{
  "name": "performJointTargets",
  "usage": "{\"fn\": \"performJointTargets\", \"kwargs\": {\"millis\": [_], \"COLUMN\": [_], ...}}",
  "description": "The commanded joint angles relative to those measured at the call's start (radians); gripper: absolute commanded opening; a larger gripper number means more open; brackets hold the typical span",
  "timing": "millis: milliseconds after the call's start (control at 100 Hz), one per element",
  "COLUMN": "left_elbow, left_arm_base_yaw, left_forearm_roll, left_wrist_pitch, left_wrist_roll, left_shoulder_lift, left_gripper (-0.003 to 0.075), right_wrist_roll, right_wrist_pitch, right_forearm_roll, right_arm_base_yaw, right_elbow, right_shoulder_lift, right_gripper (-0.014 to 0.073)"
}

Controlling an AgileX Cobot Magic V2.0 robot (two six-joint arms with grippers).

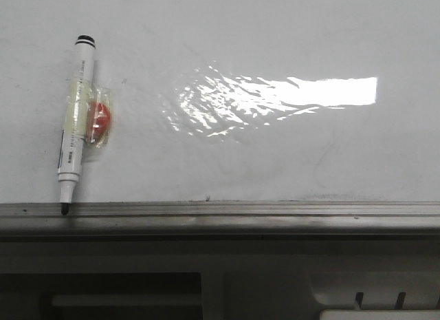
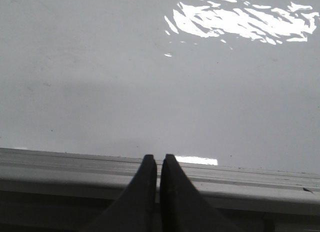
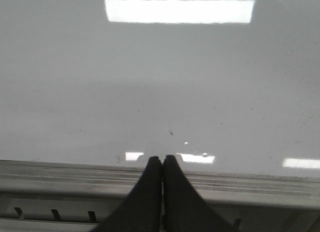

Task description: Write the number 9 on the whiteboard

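Front view: a capless black-tipped marker (image 1: 74, 120) lies on the left of the whiteboard (image 1: 275, 45), nib toward the grey rail (image 1: 240, 217), with a small orange-red object in clear wrap (image 1: 100, 122) taped to its barrel; no number 9 is drawn, so the board is blank apart from faint smudges and a glare patch (image 1: 289, 93). In the wrist views the left end effector (image 2: 159, 162) and the right end effector (image 3: 162, 162) each hover over the rail with fingers pressed together, holding nothing. Likely risks: the taped lump may tilt or roll the barrel in a grasp, so the nib meets the board at a poor angle; the glossy surface may let the marker slide away; an exposed nib may leave stray marks
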Motion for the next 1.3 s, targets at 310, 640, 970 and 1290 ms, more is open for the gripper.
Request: {"fn": "performJointTargets", "kwargs": {"millis": [310,640,970,1290], "left_elbow": [0.041,0.041,0.041,0.041], "left_arm_base_yaw": [0.002,0.002,0.002,0.002], "left_forearm_roll": [-0.007,-0.007,-0.007,0.004], "left_wrist_pitch": [-0.043,-0.043,-0.043,-0.058], "left_wrist_roll": [-0.01,-0.01,-0.01,-0.01], "left_shoulder_lift": [-0.027,-0.027,-0.027,-0.027], "left_gripper": [-0.002,-0.002,-0.002,-0.002], "right_wrist_roll": [-0.008,-0.008,-0.008,-0.008], "right_wrist_pitch": [-0.029,-0.028,-0.028,-0.075], "right_forearm_roll": [-0.024,-0.024,-0.024,-0.024], "right_arm_base_yaw": [0.002,0.002,0.002,0.004], "right_elbow": [0.027,0.027,0.027,0.027], "right_shoulder_lift": [-0.016,-0.016,-0.016,-0.016], "right_gripper": [-0.0069,-0.0069,-0.0069,-0.0069]}}
